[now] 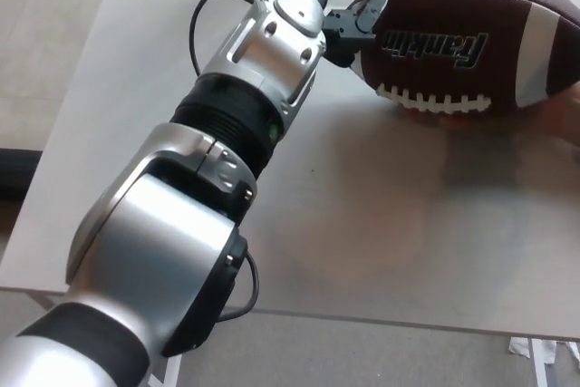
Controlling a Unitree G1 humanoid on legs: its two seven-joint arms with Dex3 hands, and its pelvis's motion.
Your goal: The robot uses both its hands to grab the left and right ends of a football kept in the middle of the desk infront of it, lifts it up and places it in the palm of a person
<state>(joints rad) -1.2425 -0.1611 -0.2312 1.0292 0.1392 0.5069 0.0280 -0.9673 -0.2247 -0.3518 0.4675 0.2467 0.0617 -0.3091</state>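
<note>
One brown football (462,38) hangs above the far right part of the grey desk (381,224), laces facing the camera. The left hand (349,20) has its black fingers at the ball's left end, no longer gripping it. At the ball's right end something skin-coloured shows, too cut off to identify.

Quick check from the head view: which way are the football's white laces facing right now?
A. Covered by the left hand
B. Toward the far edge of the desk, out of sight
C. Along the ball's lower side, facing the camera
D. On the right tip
C: the white laces run along the lower side of the football, below the printed lettering, clear of the left hand.
</note>
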